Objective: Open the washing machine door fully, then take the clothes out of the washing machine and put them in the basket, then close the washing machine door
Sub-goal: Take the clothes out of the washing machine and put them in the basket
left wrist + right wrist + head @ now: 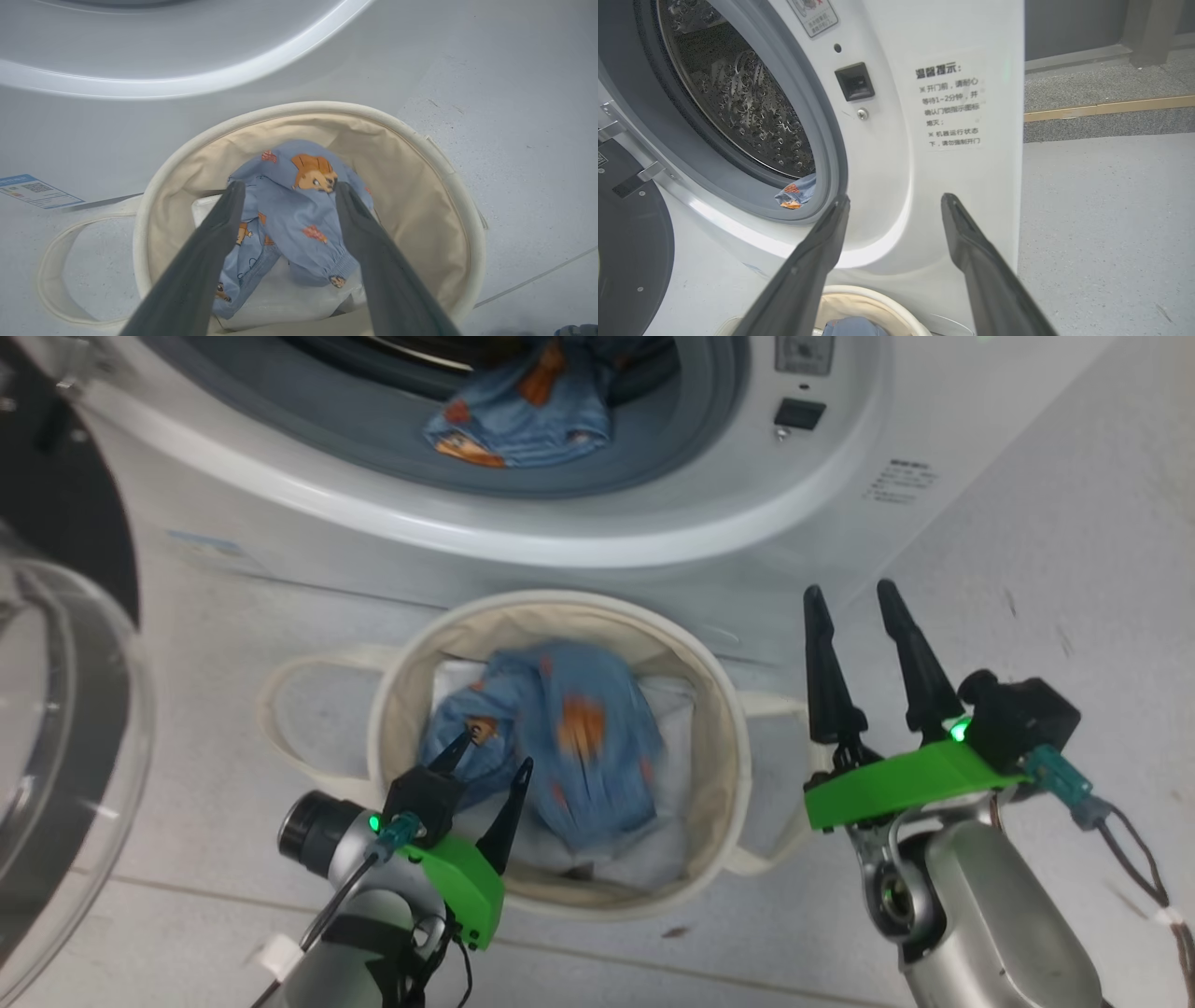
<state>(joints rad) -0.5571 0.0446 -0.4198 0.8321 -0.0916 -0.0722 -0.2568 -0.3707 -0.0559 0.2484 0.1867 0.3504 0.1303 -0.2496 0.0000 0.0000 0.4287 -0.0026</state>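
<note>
The round cream canvas basket stands on the grey floor, just before the white front-loading washing machine. One light blue printed garment lies inside the basket on a white sheet. The left gripper hangs over it, jaws apart on either side of the cloth and not pinching it. If it rises carelessly, a finger may catch a fold and drag the garment over the basket's rim. The right gripper, just right of the basket, has its jaws wide and empty. Beyond and above the basket, a second blue garment lies across the grey-blue rubber gasket. The black-rimmed glass door stands open left of the basket, and shutting it now would trap this cloth.
</note>
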